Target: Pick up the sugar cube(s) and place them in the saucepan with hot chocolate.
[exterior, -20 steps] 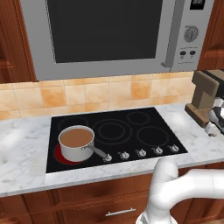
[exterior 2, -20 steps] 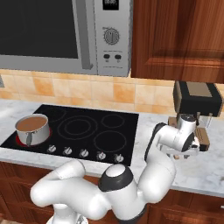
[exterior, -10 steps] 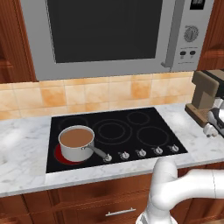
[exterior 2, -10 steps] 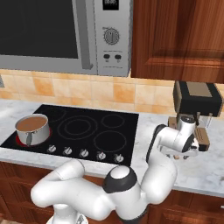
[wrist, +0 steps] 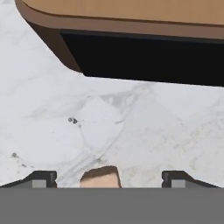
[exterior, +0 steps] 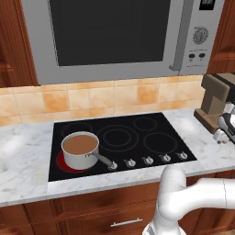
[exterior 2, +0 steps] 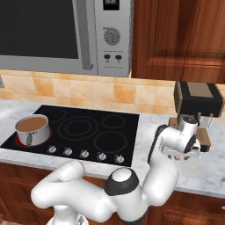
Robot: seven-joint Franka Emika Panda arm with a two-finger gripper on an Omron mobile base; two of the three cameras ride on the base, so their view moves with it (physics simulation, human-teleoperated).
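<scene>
On the far wall above the counter, microwave [exterior: 119, 39] spans the upper frame in left base view, control panel at its 3 o'clock end. Below it, marble counter [exterior: 25, 158] carries the black cooktop [exterior: 151, 137]. Coffee machine [exterior 2: 197, 103], brown with dark top, stands on the counter at 3 o'clock of the cooktop, well apart from it. White arm reaches to the counter just in front of this machine.

Saucepan with hot chocolate [exterior: 80, 150] sits on the front left burner, which glows red beneath it; brown liquid inside, handle pointing toward 4 o'clock in left base view.

Gripper [wrist: 109, 179] hangs low over the marble, coffee machine's wooden base at 12 o'clock in hand view. Fingers [wrist: 40, 178] spread wide, one tip at each lower corner. Sugar cube [wrist: 100, 176], small and tan, lies on the marble between the tips, touching neither, its lower part hidden behind the gripper's grey body.
</scene>
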